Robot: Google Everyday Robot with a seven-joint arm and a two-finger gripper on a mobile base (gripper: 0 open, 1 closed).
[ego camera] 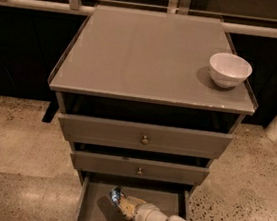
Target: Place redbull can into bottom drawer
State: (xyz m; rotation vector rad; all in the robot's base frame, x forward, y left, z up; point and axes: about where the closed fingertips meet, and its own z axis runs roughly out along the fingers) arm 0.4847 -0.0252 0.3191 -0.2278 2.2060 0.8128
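The claw (124, 203) reaches into the open bottom drawer (167, 202), closed on the can (116, 195), which hangs tilted just above the drawer floor, left of middle, low enough for a gentle release. The white bowl (229, 69) sits up on the counter (135, 51), well apart.

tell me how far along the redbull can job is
Nearly done. The bottom drawer is open and the redbull can is already inside it, toward its back. The hand is in the drawer right at the can. What seems left: leaving the can there and pulling the hand out.
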